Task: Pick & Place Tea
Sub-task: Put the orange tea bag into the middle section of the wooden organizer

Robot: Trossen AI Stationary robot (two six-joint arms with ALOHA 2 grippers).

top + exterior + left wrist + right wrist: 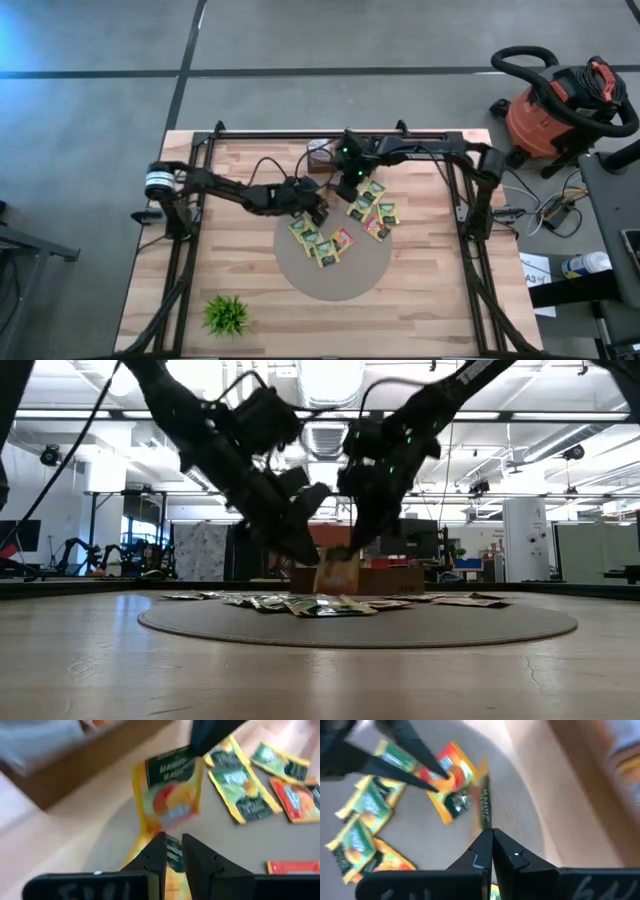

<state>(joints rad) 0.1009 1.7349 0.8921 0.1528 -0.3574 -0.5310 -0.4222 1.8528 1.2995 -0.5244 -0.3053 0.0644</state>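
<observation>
Clearly the task is at an early stage: most of the small flat square tea sachets (330, 245), yellow-green with dark label panels plus a few orange-red ones, lie scattered on the round grey mat (330, 285) in the middle of the wooden table (430, 310). Judging by the brown cardboard box (318, 158) at the mat's far edge, that is probably where they go, though its contents are only partly visible.

Both arms meet over the mat's far side. The left end effector (174, 851) is narrowly parted around the lower edge of an orange-yellow sachet (170, 795), while the right end effector (491, 842) is closed on the same sachet's edge. In the low view the sachet (337, 572) hangs lifted just above the mat, between the two arms.
</observation>
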